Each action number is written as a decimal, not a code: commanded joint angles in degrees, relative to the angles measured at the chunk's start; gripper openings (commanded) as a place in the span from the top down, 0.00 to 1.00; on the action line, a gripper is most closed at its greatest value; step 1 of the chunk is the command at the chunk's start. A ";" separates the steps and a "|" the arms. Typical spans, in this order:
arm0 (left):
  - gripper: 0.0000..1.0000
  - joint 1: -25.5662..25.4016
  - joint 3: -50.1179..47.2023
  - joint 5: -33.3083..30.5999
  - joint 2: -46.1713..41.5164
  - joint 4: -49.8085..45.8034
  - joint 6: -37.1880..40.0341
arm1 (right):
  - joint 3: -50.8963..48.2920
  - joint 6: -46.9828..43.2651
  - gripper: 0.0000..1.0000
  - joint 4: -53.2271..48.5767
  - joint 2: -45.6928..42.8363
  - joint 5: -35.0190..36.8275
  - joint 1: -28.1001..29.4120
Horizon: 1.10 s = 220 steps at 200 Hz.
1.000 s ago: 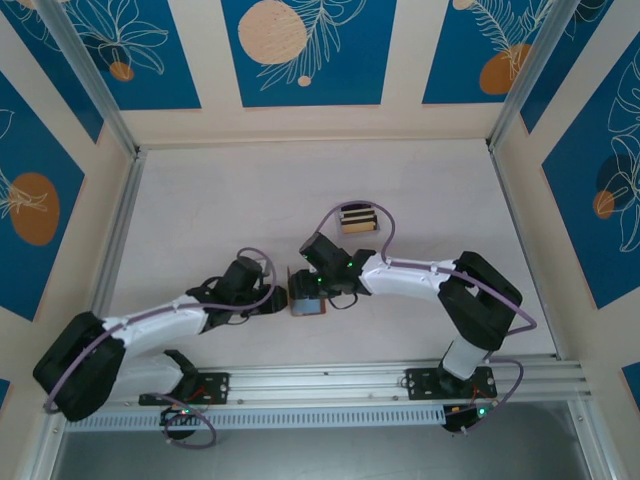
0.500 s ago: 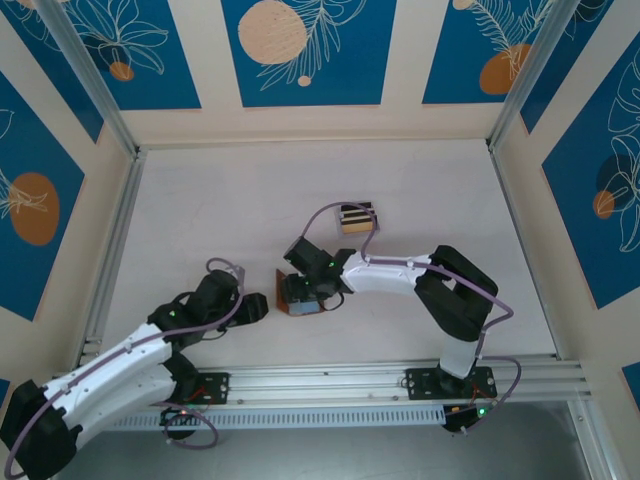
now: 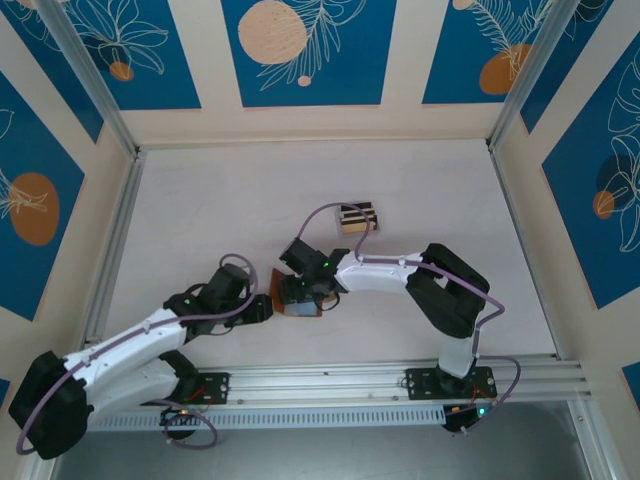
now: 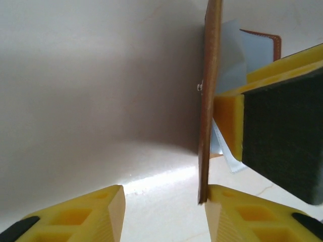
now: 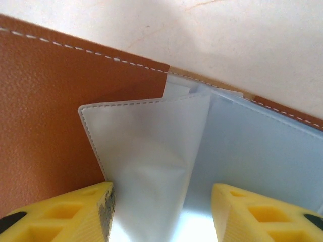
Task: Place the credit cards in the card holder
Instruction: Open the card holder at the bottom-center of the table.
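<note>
Wallet [image 5: 50, 91] lies open on the table [image 3: 200, 200], front centre, with one flap [image 4: 209, 101] standing upright. Your right gripper [image 5: 161, 201] sits over its clear sleeves [image 5: 146, 151], jaws apart. Your left gripper [image 4: 161, 201], jaws apart, has that flap just inside one finger. Cards [image 3: 358, 218] sit grouped behind the wallet, apart from it.

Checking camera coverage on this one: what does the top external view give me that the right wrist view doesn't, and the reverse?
Top external: the left tool beside the card holder, and the credit cards farther back. Right wrist: the holder's pale inner sleeves fanned open, white stitching on brown leather. Shared: the card holder and the open right tool over it.
</note>
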 commanded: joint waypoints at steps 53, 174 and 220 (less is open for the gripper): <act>0.85 0.76 1.18 1.72 7.05 8.08 3.52 | -5.71 -0.94 0.46 3.55 -5.66 -7.04 -3.69; 1.00 -1.22 -7.49 3.62 8.03 21.28 -4.00 | -6.09 -1.55 0.46 9.03 -5.58 -17.98 -6.74; 1.00 -4.04 -8.10 1.89 10.75 25.63 -6.34 | -4.97 -0.76 0.58 9.20 -2.14 -17.50 -6.49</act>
